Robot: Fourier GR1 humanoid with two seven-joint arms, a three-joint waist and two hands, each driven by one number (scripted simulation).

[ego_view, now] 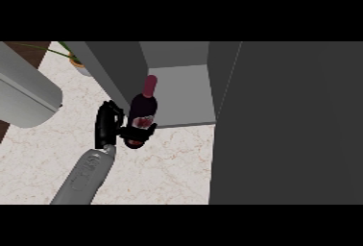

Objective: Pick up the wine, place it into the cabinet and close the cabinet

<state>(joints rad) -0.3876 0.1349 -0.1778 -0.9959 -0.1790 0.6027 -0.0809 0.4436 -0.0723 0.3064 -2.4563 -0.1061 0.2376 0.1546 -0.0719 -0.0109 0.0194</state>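
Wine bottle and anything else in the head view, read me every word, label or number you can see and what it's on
Wine bottle: a pale label with a reddish patch, its lettering too blurred to read.
Forearm: faint raised marks, unreadable.
Cabinet, counter: no text.

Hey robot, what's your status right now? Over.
One hand curled round the wine bottle, at the open cabinet's front edge. Other hand out of sight. Bottle not yet inside. Nothing blocking the opening. Door stands open.
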